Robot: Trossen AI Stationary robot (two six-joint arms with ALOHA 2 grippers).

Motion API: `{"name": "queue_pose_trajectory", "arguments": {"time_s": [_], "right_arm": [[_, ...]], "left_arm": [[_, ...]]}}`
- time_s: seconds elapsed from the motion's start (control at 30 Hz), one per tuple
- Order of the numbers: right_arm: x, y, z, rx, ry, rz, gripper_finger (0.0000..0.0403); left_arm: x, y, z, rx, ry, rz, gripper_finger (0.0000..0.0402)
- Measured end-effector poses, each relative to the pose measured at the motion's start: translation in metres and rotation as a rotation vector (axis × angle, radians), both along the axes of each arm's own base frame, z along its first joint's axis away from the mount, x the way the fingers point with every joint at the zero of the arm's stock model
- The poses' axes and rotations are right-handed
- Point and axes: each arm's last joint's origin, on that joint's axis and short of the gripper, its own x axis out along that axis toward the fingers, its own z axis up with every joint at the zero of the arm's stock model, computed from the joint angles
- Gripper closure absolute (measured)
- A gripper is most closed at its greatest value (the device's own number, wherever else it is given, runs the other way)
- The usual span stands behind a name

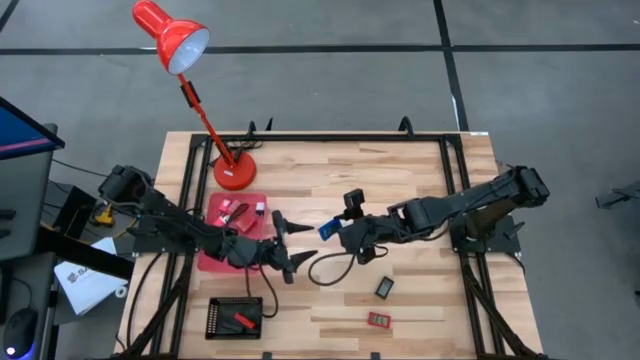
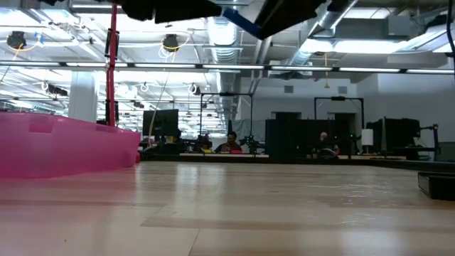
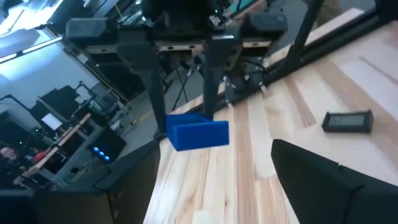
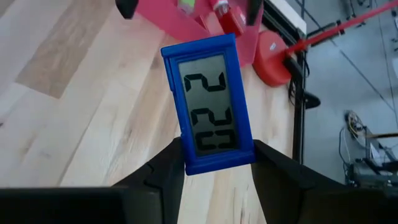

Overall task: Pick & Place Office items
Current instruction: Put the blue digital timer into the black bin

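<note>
I hold blue clock in right jaws, clamped on short end, long axis pointing out toward 9 o'clock. Left jaws spread wide, empty, just beside it at 9 o'clock, above worktop centre.

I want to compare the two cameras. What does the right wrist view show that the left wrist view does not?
Only the right wrist view shows the digits on the blue clock's screen, the pink tray and the lamp base. Only the left wrist view shows the black clock lying on the table. Both show the right gripper shut on the blue clock.
</note>
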Motion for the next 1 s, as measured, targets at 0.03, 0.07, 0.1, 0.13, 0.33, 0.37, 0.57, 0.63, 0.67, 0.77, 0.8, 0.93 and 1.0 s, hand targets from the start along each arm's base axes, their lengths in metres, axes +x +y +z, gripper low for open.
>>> {"name": "queue_pose_trajectory", "arguments": {"time_s": [0.03, 0.07, 0.1, 0.13, 0.33, 0.37, 0.57, 0.63, 0.67, 0.77, 0.8, 0.93, 1.0], "right_arm": [[0.001, 0.000, 0.000, -0.001, -0.004, 0.001, 0.0248], [0.001, -0.001, 0.000, -0.004, -0.006, 0.004, 0.0248], [0.002, -0.001, 0.000, -0.005, -0.010, 0.007, 0.0249], [0.003, -0.001, 0.000, -0.005, -0.016, 0.010, 0.0249], [0.007, 0.000, 0.005, 0.009, -0.067, 0.045, 0.0249], [0.008, 0.001, 0.006, 0.019, -0.077, 0.055, 0.0249], [0.012, -0.001, 0.008, 0.082, -0.106, 0.098, 0.0249], [0.013, -0.001, 0.009, 0.090, -0.114, 0.103, 0.0249], [0.013, -0.001, 0.009, 0.090, -0.120, 0.104, 0.0249], [0.014, 0.000, 0.010, 0.092, -0.127, 0.111, 0.0249], [0.014, 0.000, 0.010, 0.095, -0.133, 0.114, 0.0249], [0.015, 0.001, 0.010, 0.111, -0.140, 0.130, 0.0249], [0.016, 0.001, 0.011, 0.110, -0.148, 0.132, 0.0249]], "left_arm": [[0.000, -0.001, 0.001, -0.003, -0.005, -0.003, 0.0092], [0.000, -0.002, 0.002, -0.006, -0.008, -0.005, 0.0087], [0.000, -0.002, 0.002, -0.007, -0.008, -0.004, 0.0081], [0.000, -0.001, 0.002, -0.010, -0.009, 0.001, 0.0075], [0.000, -0.001, 0.004, -0.027, -0.028, 0.012, 0.0049], [0.000, -0.001, 0.004, -0.028, -0.030, 0.019, 0.0047], [0.000, 0.000, 0.005, -0.033, -0.045, 0.041, 0.0049], [0.000, 0.000, 0.006, -0.037, -0.054, 0.043, 0.0052], [0.000, 0.000, 0.007, -0.042, -0.062, 0.043, 0.0053], [0.000, 0.000, 0.008, -0.048, -0.074, 0.043, 0.0056], [0.000, 0.000, 0.008, -0.049, -0.076, 0.044, 0.0057], [0.001, 0.002, 0.010, -0.062, -0.097, 0.049, 0.0061], [0.001, 0.002, 0.011, -0.065, -0.102, 0.048, 0.0062]]}}
